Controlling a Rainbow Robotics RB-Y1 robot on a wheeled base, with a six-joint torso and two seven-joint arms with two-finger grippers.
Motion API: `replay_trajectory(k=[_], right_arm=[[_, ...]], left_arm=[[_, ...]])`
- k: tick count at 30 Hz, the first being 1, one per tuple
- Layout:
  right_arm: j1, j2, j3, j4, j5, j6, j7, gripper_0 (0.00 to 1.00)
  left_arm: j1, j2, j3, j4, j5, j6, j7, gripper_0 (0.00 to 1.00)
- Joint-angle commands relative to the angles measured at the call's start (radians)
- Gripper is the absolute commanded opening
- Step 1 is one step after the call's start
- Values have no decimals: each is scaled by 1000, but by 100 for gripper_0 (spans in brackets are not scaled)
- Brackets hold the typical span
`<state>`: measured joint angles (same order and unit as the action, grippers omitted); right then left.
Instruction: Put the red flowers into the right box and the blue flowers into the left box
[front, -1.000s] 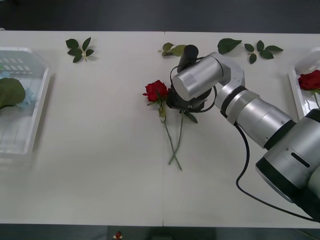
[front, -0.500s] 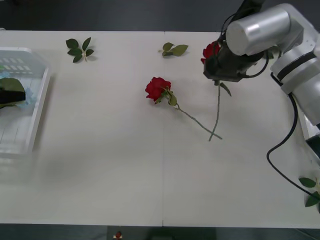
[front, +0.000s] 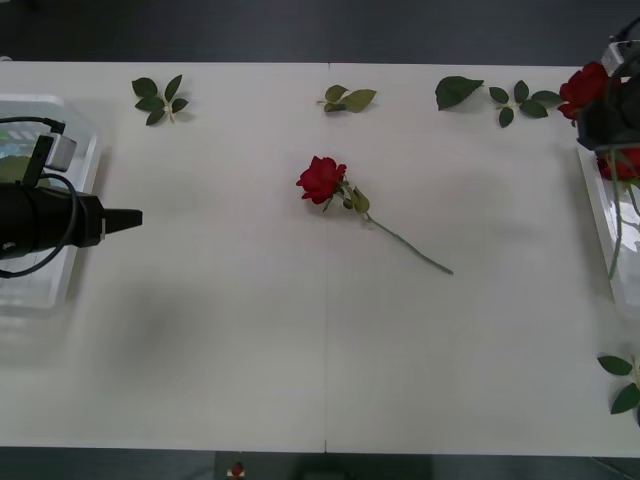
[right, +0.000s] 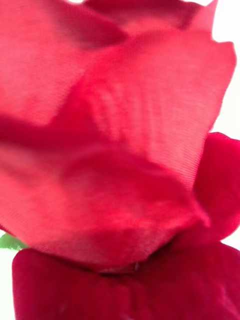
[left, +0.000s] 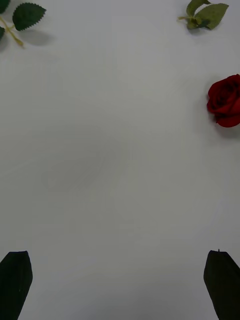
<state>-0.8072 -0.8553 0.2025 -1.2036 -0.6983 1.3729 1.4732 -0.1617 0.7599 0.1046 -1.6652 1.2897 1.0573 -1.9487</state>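
Red rose, carried (front: 583, 88): bloom toward the back, stem toward the front over the right box (front: 598, 195) at the table's right edge, long axis near level; a second rose (front: 622, 165) lies in that box already. Right gripper (front: 608, 122) clenched on the carried rose near its head; petals crowd the right wrist view.

Red rose, loose (front: 322, 179): mid-table, bloom toward the left box (front: 78, 222), stem trailing toward the robot's right.

Left gripper (front: 128, 217): released, fingers (left: 16, 280) apart, by the left box.

Step judged: delivery. Next: lower and let go inside the rim.
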Motion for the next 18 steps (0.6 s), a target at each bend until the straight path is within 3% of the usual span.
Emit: replay_trajectory(k=[1, 10, 18], right_arm=[[33, -99, -9, -10, 25, -29, 101, 0], [85, -180, -11, 139, 131, -167, 107, 0], [85, -180, -11, 239, 241, -298, 104, 0]], left_arm=[[-33, -4, -51, -16, -7, -6, -4, 100], [-41, -48, -158, -16, 131, -22, -157, 100], [-38, 73, -252, -16, 513, -39, -361, 100]])
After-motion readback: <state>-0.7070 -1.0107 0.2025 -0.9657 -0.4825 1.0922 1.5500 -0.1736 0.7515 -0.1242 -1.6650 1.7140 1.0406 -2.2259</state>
